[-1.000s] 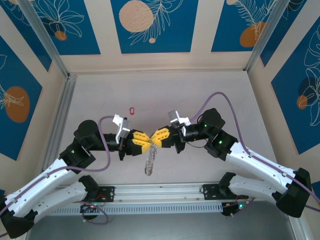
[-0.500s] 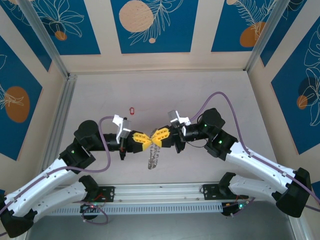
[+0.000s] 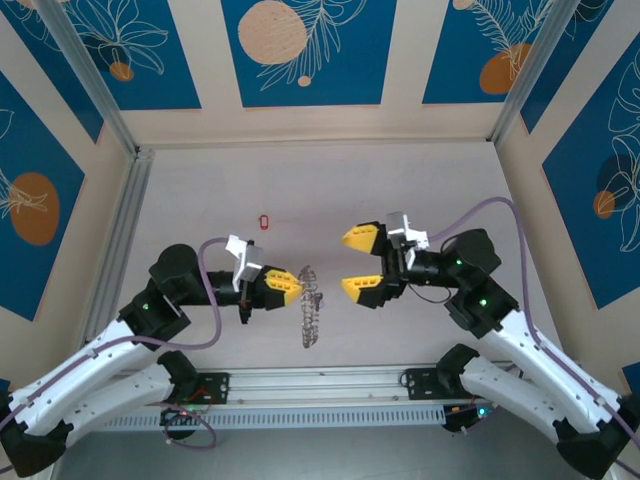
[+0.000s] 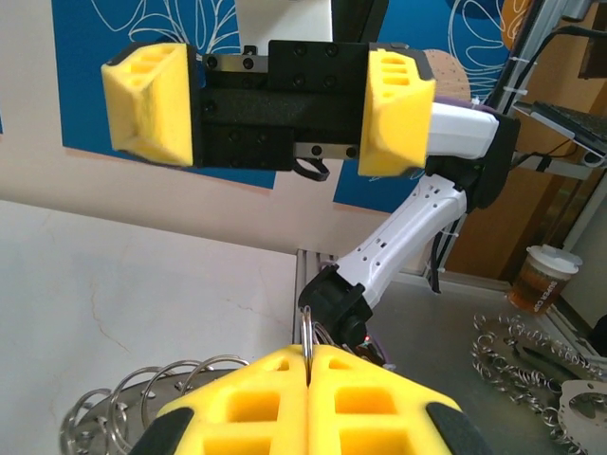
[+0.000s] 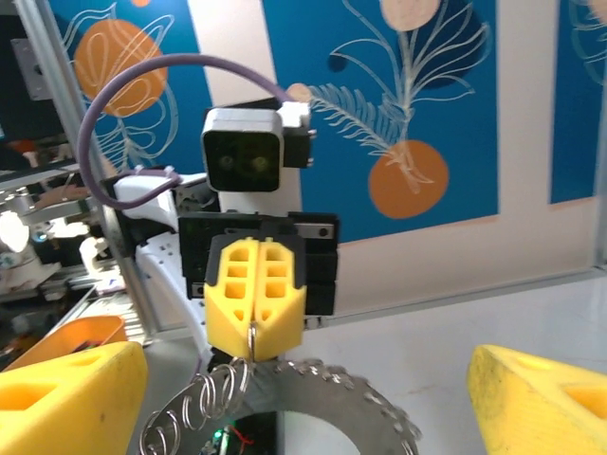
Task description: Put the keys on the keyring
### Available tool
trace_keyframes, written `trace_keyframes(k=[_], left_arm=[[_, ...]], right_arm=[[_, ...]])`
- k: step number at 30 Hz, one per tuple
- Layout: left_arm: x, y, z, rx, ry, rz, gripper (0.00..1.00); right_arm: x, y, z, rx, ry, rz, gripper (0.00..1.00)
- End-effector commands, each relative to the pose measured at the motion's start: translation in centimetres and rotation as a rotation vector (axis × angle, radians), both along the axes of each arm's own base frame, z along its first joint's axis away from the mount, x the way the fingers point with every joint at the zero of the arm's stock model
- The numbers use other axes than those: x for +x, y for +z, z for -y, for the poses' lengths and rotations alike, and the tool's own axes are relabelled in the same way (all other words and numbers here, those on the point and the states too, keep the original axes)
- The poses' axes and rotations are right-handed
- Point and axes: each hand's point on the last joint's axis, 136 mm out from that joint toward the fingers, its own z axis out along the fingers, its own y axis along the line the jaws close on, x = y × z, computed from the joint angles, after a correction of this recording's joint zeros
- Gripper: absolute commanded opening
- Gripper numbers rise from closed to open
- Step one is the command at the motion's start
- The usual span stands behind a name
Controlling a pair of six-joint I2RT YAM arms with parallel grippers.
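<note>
The left gripper [image 3: 292, 288] is pinching the keyring [image 3: 310, 315] tight, with the ring hanging just off its fingertips. It is needing to hold steady while the wide-open, empty right gripper [image 3: 352, 262] is moving away from the left gripper. A second ago both were squeezing the ring; now the right one is pulling back.

Arms [image 3: 80, 375] white-shelled, joints [image 3: 175, 270] black; purple cables [image 5: 161, 63]; yellow cellular fingers [image 4: 152, 100]; white camera [image 5: 248, 147] on wrist; small green LEDs [image 3: 481, 300].
</note>
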Motion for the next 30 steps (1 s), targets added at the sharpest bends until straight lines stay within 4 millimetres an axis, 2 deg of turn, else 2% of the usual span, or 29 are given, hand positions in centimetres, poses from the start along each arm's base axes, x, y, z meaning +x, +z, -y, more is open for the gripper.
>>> trace_keyframes(k=[1, 6, 9, 11, 14, 18, 24, 30], left_arm=[[-1.6, 1.1, -0.3, -0.045, -0.066, 0.080, 0.00], [-3.0, 1.4, -0.4, -0.062, -0.148, 0.106, 0.00], [-4.1, 2.0, -0.7, -0.083, -0.206, 0.113, 0.00], [-4.9, 2.8, -1.2, -0.110, -0.243, 0.128, 0.00], [-6.6, 4.4, -2.1, -0.166, -0.314, 0.153, 0.00], [-7.9, 6.8, -2.7, -0.234, -0.398, 0.177, 0.00], [-9.0, 9.0, -3.1, -0.297, -0.511, 0.175, 0.00], [-8.6, 9.4, -2.6, -0.286, -0.522, 0.173, 0.00]], right_arm=[[3.1, -3.3, 0.8, -0.092, -0.136, -0.160, 0.87], [8.5, -7.1, 1.7, -0.183, -0.304, -0.351, 0.83], [9.4, -7.6, 0.9, -0.194, -0.273, -0.374, 0.81], [8.4, -7.0, -0.1, -0.172, -0.185, -0.335, 0.80], [5.6, -6.0, -1.9, -0.161, -0.049, -0.216, 0.79], [2.4, -6.2, -3.9, -0.191, 0.082, -0.105, 0.79], [1.0, -6.9, -4.4, -0.184, 0.183, -0.090, 0.76], [1.3, -7.5, -4.4, -0.169, 0.196, -0.089, 0.75]])
